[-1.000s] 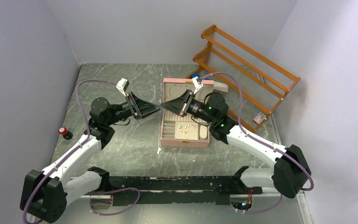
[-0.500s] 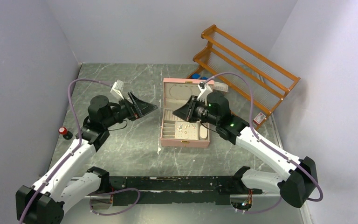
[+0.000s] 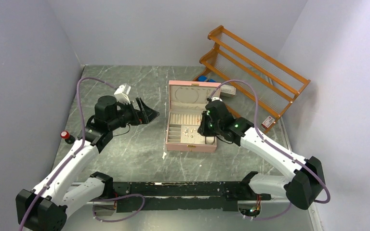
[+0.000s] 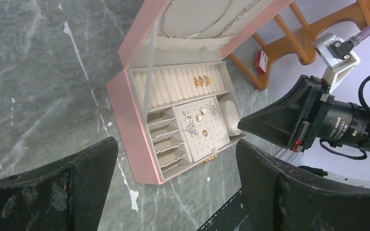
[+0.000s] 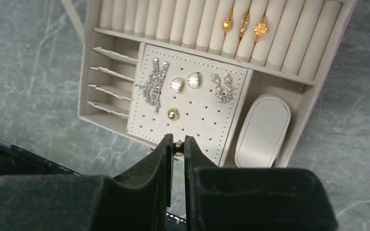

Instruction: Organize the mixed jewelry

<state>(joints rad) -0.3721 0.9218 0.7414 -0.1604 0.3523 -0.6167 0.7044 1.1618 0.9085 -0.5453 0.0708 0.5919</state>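
The pink jewelry box (image 3: 172, 144) lies open between the arms. My right gripper (image 5: 178, 141) points down over the near edge of its perforated earring pad (image 5: 200, 118), shut on a tiny gold earring (image 5: 178, 147). The pad carries sparkly silver earrings (image 5: 154, 85), two pearl studs (image 5: 177, 84) and a gold stud (image 5: 173, 114). Three gold rings (image 5: 244, 24) sit in the ring rolls. My left gripper (image 3: 148, 114) hovers left of the box, open and empty, with its fingers (image 4: 53, 192) wide apart. Thin chains (image 4: 207, 26) hang in the lid.
An orange wooden rack (image 3: 257, 60) stands at the back right, with a blue item (image 3: 203, 78) beneath it. A red-capped object (image 3: 67, 136) sits at the left wall. A white scrap (image 3: 164, 155) lies in front of the box. An oval cushion (image 5: 262, 130) fills the box's right compartment.
My left gripper has opened wide and drawn back to the left. My right gripper has tipped downward over the box's earring pad, still pinching the small gold earring.
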